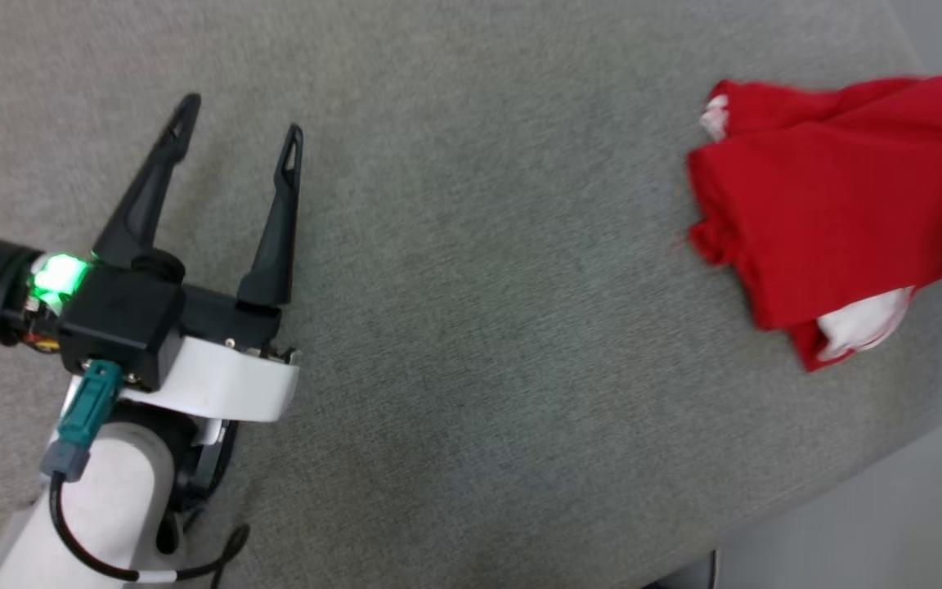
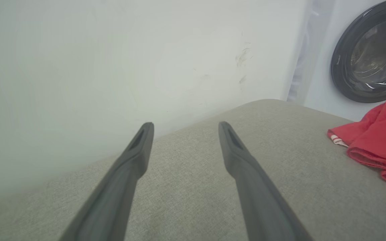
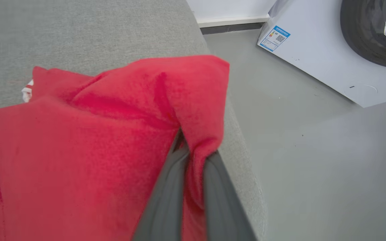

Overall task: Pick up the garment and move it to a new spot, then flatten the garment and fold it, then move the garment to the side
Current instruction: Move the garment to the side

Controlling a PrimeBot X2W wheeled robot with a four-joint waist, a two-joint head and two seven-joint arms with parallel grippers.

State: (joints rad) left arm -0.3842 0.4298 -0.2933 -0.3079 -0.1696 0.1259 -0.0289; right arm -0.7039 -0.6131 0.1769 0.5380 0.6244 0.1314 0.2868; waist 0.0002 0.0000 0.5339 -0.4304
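Pinching one garment (image 3: 79, 150), one right gripper (image 3: 194, 157); one left gripper (image 1: 242, 117) wide apart.

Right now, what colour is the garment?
The garment is red with white bits; head view shows it best.

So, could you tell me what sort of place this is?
Probably a laundry room or test space: a front-loading washing machine stands on a bare grey floor beside the grey fabric surface carrying the red garment.

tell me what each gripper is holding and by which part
The right gripper is shut on the garment, pinching a bunched fold of its red cloth between the fingers. The left gripper is open and holds nothing.
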